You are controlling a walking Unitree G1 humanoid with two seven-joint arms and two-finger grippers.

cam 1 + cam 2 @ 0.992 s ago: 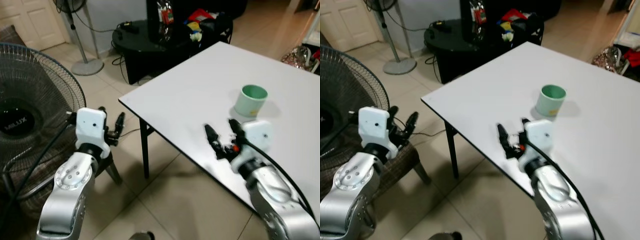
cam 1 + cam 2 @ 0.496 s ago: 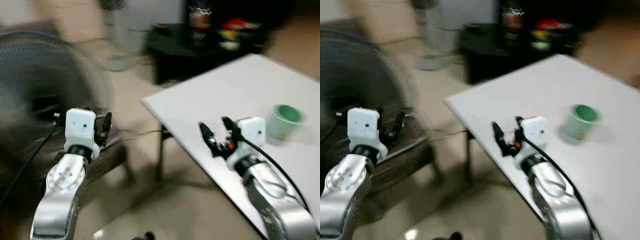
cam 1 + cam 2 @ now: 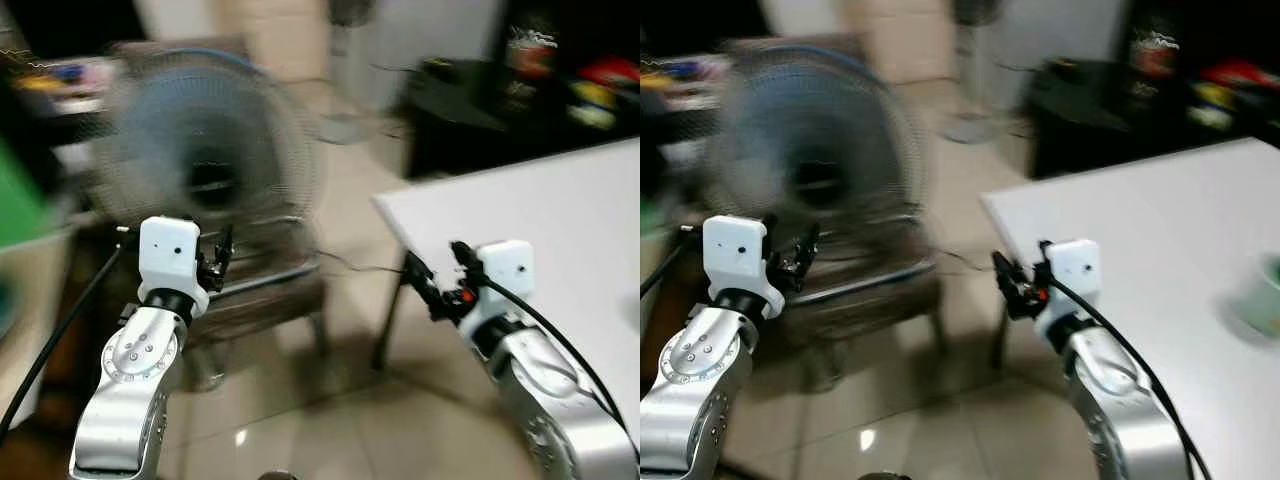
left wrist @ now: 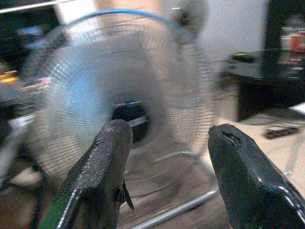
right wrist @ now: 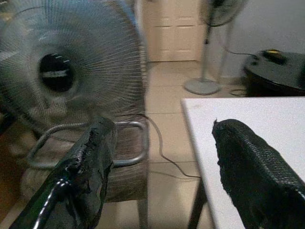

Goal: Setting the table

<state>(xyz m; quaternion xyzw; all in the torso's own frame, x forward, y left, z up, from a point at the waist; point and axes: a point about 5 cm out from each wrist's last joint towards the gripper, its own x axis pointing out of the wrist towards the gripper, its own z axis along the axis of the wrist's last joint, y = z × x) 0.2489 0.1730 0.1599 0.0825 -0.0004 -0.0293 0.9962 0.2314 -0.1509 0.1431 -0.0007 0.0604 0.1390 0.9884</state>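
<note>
The white table (image 3: 560, 210) fills the right side of the blurred eye views, its near corner by my right arm. A pale green cup (image 3: 1268, 298) stands on it at the far right edge of the right eye view. My right gripper (image 3: 433, 258) hovers open and empty just off the table's corner; the table edge (image 5: 238, 124) runs between its fingers in the right wrist view. My left gripper (image 3: 218, 262) is held out to the left, open and empty, and faces a big fan (image 4: 128, 90).
A large floor fan (image 3: 215, 165) stands ahead on a low seat with a metal frame (image 3: 265, 290). A black low table (image 3: 470, 100) with clutter sits behind the white table. A second pedestal fan (image 5: 209, 47) and a door (image 5: 169, 28) are further back. A cable trails over the tiled floor.
The whole view has swung to the left: table and cup slid to the right edge and the fan came to the middle. Both grippers kept their open pose.
</note>
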